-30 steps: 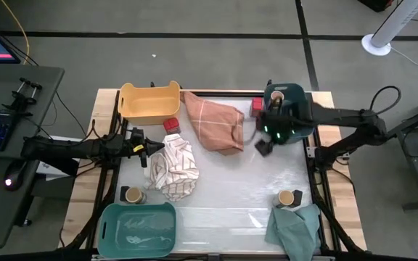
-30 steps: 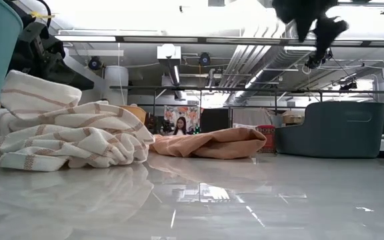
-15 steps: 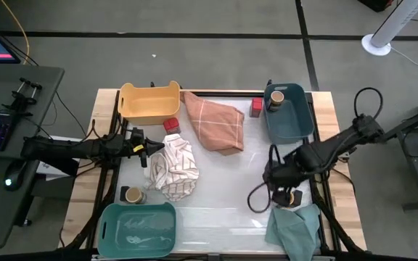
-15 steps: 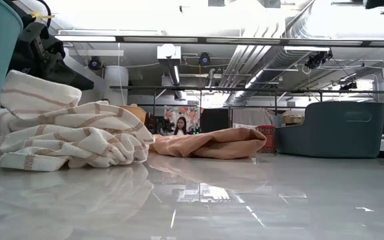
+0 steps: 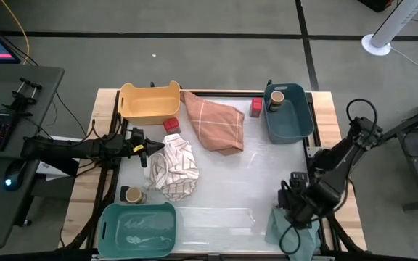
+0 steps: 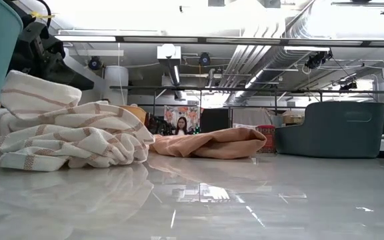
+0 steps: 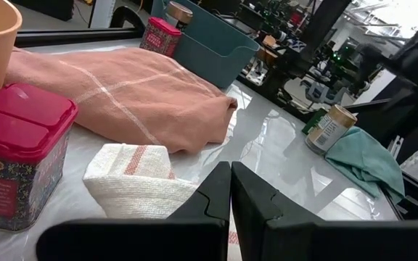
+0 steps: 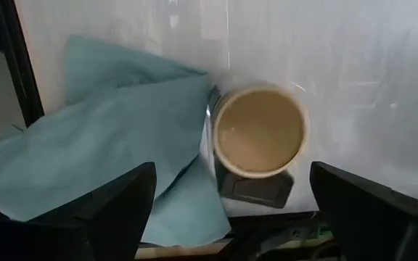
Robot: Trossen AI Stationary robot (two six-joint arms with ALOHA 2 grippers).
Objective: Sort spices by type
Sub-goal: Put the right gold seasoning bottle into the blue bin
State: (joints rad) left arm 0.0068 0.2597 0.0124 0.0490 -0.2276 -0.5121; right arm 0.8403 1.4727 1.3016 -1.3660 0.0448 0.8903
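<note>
A tan-topped round jar (image 8: 258,132) stands at the table's near right, against the green cloth (image 8: 115,152). My right gripper (image 5: 296,201) hangs above it, pointing down and open, one finger on each side and well clear; it hides the jar in the high view. Another jar (image 5: 277,96) stands in the dark teal bin (image 5: 300,123), and a third (image 5: 131,194) at the near left. One red-topped tin (image 5: 170,125) stands by the yellow bin (image 5: 149,101), another (image 5: 256,106) beside the dark teal bin. My left gripper (image 5: 145,151) is shut at the striped cloth (image 5: 173,167). My left gripper's shut fingertips (image 7: 231,181) lie level at the striped cloth's left edge (image 7: 136,170); whether they touch it I cannot tell.
An orange cloth (image 5: 215,122) lies bunched at the far middle. A light teal bin (image 5: 138,228) stands at the near left corner. The table's middle (image 5: 238,181) is bare white surface. The green cloth (image 5: 294,233) hangs over the near right edge.
My right gripper has swung from above the dark teal bin at the far right toward the table's near edge, sinking a little and rolling about its own axis. It now hangs over the jar by the green cloth and has left the low view.
</note>
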